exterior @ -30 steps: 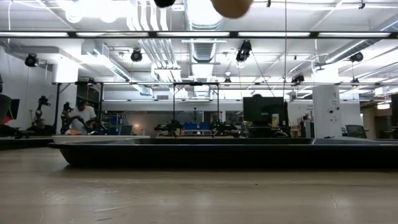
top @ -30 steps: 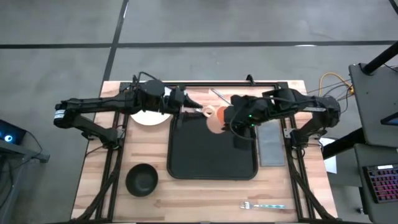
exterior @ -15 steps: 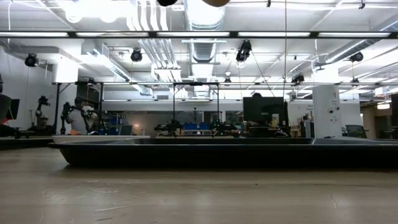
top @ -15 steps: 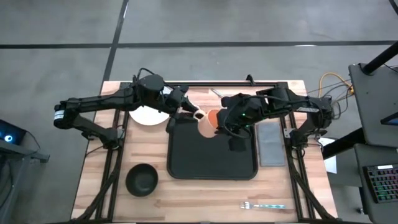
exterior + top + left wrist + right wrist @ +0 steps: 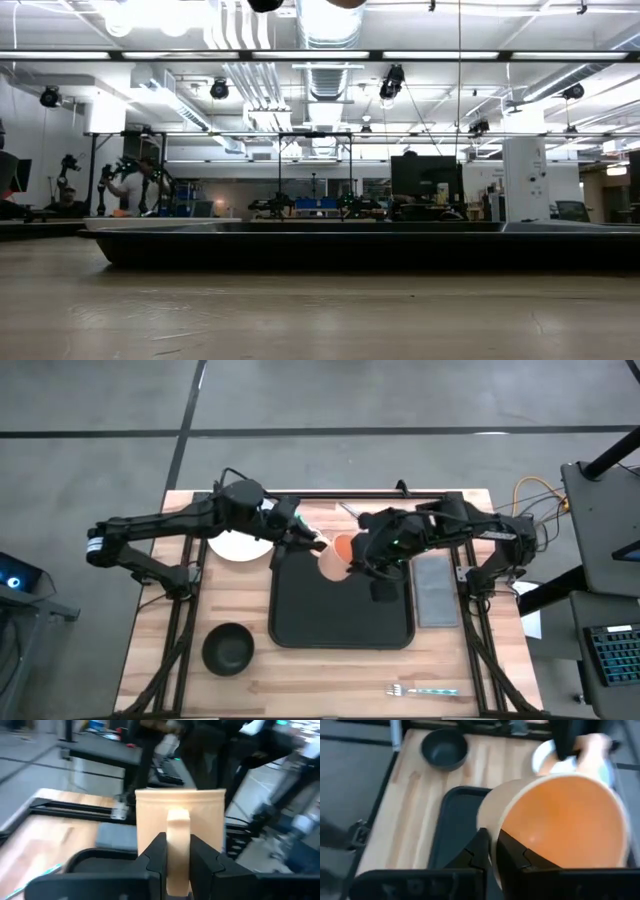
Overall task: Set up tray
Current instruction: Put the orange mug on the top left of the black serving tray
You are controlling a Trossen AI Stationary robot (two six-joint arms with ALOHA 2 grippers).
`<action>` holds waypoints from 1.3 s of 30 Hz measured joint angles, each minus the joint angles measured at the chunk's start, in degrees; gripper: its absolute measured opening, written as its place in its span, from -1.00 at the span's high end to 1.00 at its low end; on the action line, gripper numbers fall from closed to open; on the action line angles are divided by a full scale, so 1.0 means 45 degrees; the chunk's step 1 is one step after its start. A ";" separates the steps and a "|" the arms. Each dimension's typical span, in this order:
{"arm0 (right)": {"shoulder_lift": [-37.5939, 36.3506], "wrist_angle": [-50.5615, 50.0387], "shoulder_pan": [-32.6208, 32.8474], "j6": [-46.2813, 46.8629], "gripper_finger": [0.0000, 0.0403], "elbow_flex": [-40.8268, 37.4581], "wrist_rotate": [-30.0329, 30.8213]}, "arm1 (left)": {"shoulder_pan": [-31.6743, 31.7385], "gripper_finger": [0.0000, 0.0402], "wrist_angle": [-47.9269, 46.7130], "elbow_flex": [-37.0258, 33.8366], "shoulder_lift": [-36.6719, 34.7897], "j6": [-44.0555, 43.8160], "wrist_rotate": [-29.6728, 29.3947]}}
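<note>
A cream mug (image 5: pixel 331 564) with an orange inside is held in the air over the far part of the large black tray (image 5: pixel 340 610), between both grippers. My left gripper (image 5: pixel 312 543) comes from the table's left and is shut on the mug. My right gripper (image 5: pixel 352 557) comes from the right and is shut on it too. In the low view only a sliver of the mug (image 5: pixel 345 3) shows at the top, high above the tray (image 5: pixel 300 246). My left gripper (image 5: pixel 177 857) pinches the mug's handle (image 5: pixel 177 827) between its two fingers, coming level from the table's left. The mug is lifted clear of the tray. My right gripper (image 5: pixel 494 851) has the mug's rim (image 5: pixel 493 836) between its fingers, one finger (image 5: pixel 512 852) inside the orange hollow and one outside on the cream wall. It comes from the table's right.
A white plate (image 5: pixel 238 547) lies partly under my left arm, left of the tray. A black bowl (image 5: pixel 228 648) sits near the left front. A grey napkin (image 5: pixel 435 592) lies right of the tray, a fork (image 5: pixel 420 690) near the front edge, and a utensil (image 5: pixel 350 512) by the far edge.
The mug, held by both grippers, has gone up and a little toward the table's left. In the low view its underside has slipped almost out at the top. My right gripper has moved left with it. In the last half second the arms have kept nearly still.
</note>
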 joint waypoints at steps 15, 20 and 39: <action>-0.3210 0.0289 0.0193 0.2361 0.12 -0.0626 0.1629 | -0.4223 0.85 0.1775 -0.3571 -0.0884 0.0569 -0.9983; -0.4572 0.3244 0.0512 0.1583 0.11 -0.3433 0.1587 | -0.5060 0.85 0.7939 -0.7055 -0.0890 0.0933 -1.1582; -0.9623 1.2335 0.1608 0.3992 0.28 -1.3474 -0.0415 | -0.4992 0.85 1.2044 -1.3226 -0.1769 0.0895 -1.3596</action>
